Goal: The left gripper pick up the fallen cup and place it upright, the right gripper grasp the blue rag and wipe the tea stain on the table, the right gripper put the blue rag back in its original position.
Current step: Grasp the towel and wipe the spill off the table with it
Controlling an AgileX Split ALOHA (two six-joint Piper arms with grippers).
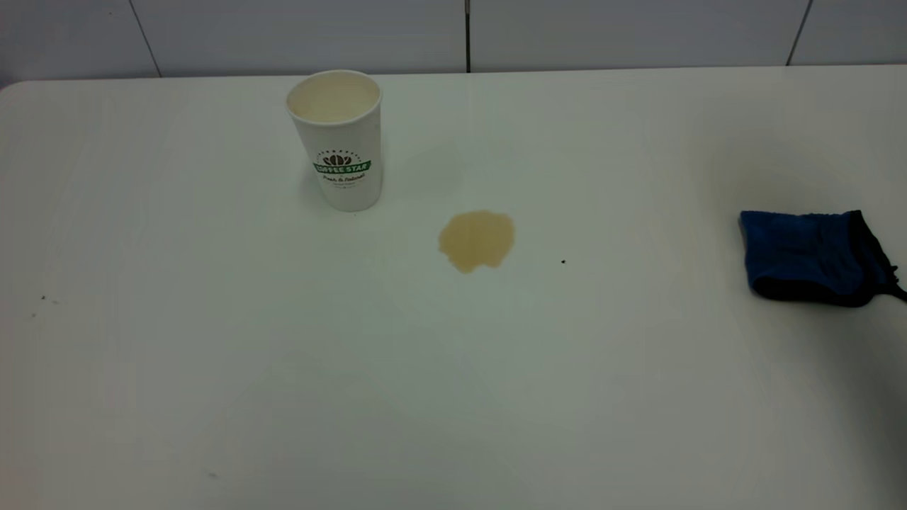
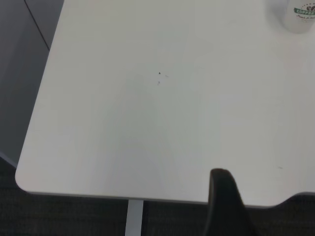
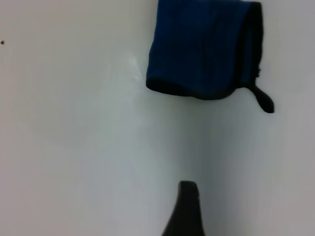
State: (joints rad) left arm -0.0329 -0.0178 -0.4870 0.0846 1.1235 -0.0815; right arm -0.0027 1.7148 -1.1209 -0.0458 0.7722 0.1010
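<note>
Only one black finger tip of the left gripper (image 2: 224, 201) shows in its wrist view, hanging over the near edge of the plain white smooth surface (image 1: 283, 397); whether its fingers are released or clenched cannot be told. The same holds for the right gripper (image 3: 186, 209), with one dark finger tip showing and the small royal-blue terry rag with black edging (image 1: 815, 256) lying flat ahead of it, apart, near the surface's right edge. Mid-surface sits the roundish light-brown tea puddle (image 1: 476, 240), unwiped. Beyond it to the left, near but apart, the tall white paper cup with green banner logo (image 1: 339, 139) stands upright, far from the left fingers.
</note>
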